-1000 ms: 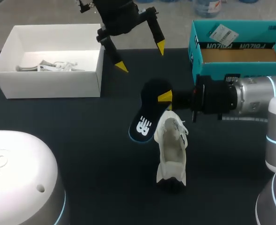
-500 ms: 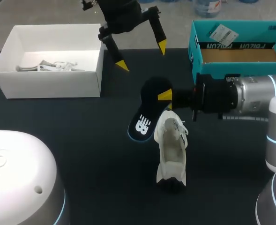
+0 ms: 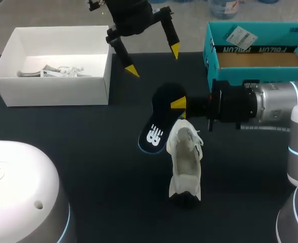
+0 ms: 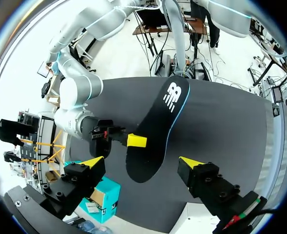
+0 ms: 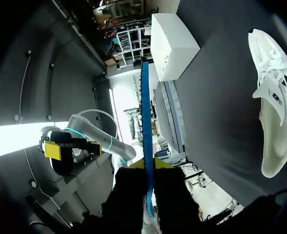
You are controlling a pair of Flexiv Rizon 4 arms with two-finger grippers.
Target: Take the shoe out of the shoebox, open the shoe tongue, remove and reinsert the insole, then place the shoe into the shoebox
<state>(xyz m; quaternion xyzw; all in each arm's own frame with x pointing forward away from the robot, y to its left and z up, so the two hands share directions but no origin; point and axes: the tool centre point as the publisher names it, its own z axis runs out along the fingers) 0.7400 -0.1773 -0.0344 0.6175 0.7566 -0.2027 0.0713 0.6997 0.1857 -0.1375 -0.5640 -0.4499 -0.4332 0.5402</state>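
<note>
1. My right hand (image 3: 178, 104) is clamped on the insole (image 3: 161, 119), both fingers pinching the end that has no logo. In the right wrist view the insole runs edge-on straight out between the fingers.
2. My left hand (image 3: 153, 60) hangs above the far side of the counter with its fingers spread wide and nothing in them. In its wrist view the insole lies ahead of it, between the two spread tips but not touched by them.
3. The insole is out of the shoe (image 3: 185, 161) and held off the surface, its logo end hanging just beside the shoe's laced part. The shoe rests on the counter (image 3: 88, 147) with its opening facing up. I cannot tell whether insole and shoe touch.
4. Judging by this, the step in hand is putting the insole back.
   - The gripped toe end should probably go in first, angled down into the opening.
   - It should then slide forward flat along the bottom, so it does not fold or ride up a side wall.
   - The shoe is light and unheld, so a push may shove it along. The empty left hand could pin it or hold the tongue back.
5. The surface is a dark, matte cloth.
   - The white shoebox (image 3: 57, 88) stands open at the far left, well apart from the shoe, with some pale packing inside.
   - A teal box (image 3: 250, 76) stands at the far right, behind my right arm.
</note>
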